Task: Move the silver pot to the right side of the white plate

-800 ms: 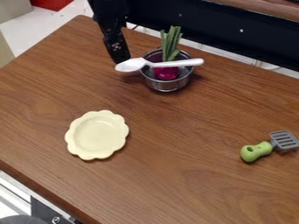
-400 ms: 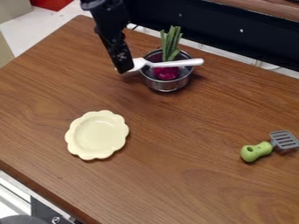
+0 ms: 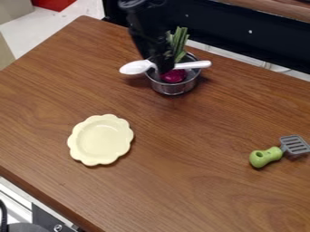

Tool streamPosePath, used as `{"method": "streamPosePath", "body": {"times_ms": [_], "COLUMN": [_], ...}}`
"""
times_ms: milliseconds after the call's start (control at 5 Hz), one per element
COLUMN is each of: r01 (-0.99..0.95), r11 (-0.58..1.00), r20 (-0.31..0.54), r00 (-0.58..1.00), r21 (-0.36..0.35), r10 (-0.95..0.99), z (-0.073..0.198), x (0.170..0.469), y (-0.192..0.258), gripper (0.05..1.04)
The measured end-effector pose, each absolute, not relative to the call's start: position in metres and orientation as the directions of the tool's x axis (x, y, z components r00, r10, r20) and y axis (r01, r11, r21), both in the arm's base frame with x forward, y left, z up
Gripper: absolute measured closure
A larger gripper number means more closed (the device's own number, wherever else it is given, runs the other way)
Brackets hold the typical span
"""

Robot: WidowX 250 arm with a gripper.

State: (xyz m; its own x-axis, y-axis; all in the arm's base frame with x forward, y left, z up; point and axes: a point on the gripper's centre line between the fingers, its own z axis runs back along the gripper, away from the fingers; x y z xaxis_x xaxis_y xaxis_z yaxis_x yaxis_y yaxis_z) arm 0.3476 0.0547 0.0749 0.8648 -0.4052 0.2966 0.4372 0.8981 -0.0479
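pot: silver metal pot (image 3: 173, 88), upper middle of frame, on the wood table (image 3: 181, 195); above and right of the plate, well apart from it.
in pot: magenta toy vegetable (image 3: 174, 76), green leaves (image 3: 180, 41) sticking up past the rim.
spoon: white spoon (image 3: 134, 68) lying across the pot, bowl end out past the left side, handle end past the right.
gripper: black gripper (image 3: 162, 67) at the pot's left part, hiding the middle of the spoon. Spread or pressed together, can't tell; contact, same.
plate: cream scalloped plate (image 3: 100, 140), left, below mid-height.
spatula: green-handled toy spatula (image 3: 266, 157), right side, slotted grey head toward the right edge.
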Motion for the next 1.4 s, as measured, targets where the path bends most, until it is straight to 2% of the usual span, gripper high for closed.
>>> {"method": "streamPosePath", "body": {"times_ms": [200,400,600,1000,1400], "r01": [0.360,0.269,0.258,0.234,0.217], "r11": [0.930,0.959,0.962,0.969,0.974], "r20": [0.281,0.244,0.225,0.196,0.191], "r00": [0.902,0.939,0.946,0.957,0.961], "r21": [-0.072,-0.090,-0.089,-0.080,-0.070], "r10": [-0.328,-0.241,-0.233,-0.215,-0.201], "z": [0.080,0.071,0.063,0.041,0.033], "x": [0.363,0.367,0.368,0.370,0.373], "y": [0.033,0.018,0.012,0.014,0.017], "gripper": [0.083,0.083,0.083,0.083,0.083]}}
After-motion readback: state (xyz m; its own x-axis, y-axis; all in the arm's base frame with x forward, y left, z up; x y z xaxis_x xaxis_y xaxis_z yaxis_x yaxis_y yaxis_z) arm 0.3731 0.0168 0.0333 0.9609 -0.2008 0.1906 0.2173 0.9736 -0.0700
